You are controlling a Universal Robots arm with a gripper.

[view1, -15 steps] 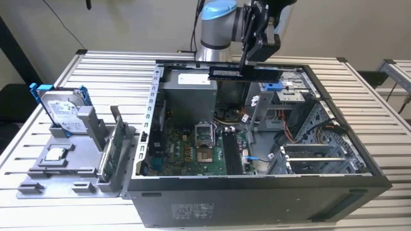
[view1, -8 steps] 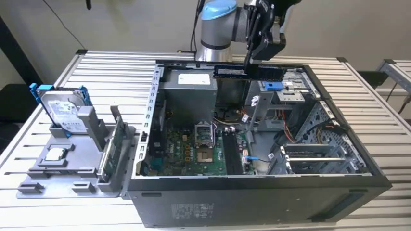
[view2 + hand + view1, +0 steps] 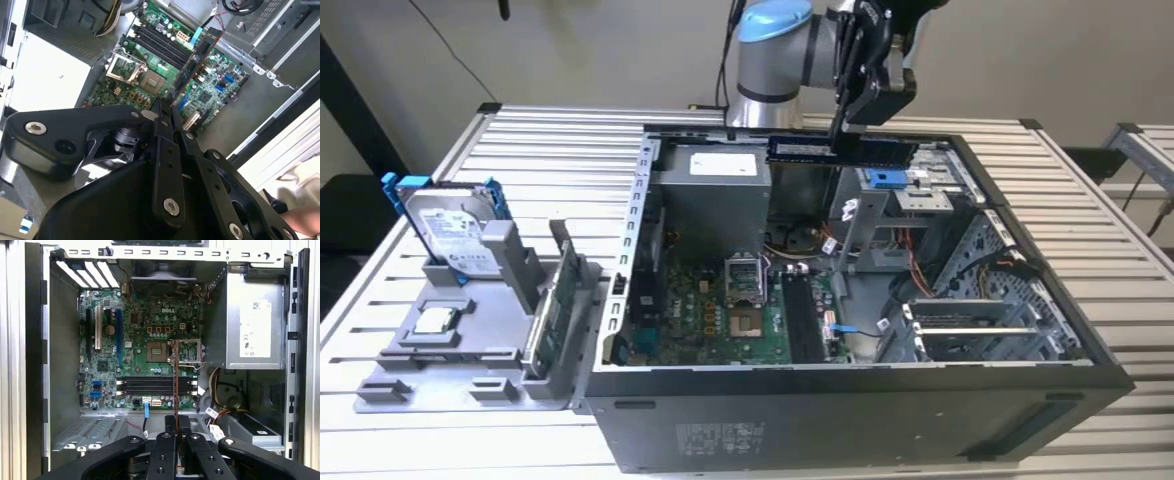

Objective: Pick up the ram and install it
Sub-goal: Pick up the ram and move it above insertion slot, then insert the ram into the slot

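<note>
- Clamped shut on the ram [image 3: 803,150], with the fingers of the gripper [image 3: 841,135] pinching its two flat sides.
- Held level in the exterior view, lengthwise across the far end of the open computer case [image 3: 854,390], up above the rim and clear of the parts inside.
- Seen edge-on in the first wrist view: a thin line of ram [image 3: 175,380] running out from the gripper [image 3: 176,422], passing over the memory slots [image 3: 155,385] and ending over the processor socket [image 3: 159,351] on the motherboard [image 3: 135,320].
- Seen more from the side in the second wrist view: the ram [image 3: 197,55] as a long dark stick, gripped at the gripper [image 3: 164,107], hanging over the motherboard [image 3: 220,85] beside the memory slots [image 3: 160,42].
- Set on the table [image 3: 520,150] at the exterior view's left: a grey holder [image 3: 400,385] carrying an upright hard drive [image 3: 454,230], a small square chip [image 3: 434,320] lying flat, and a green card [image 3: 554,325] standing on edge just beside the case.
</note>
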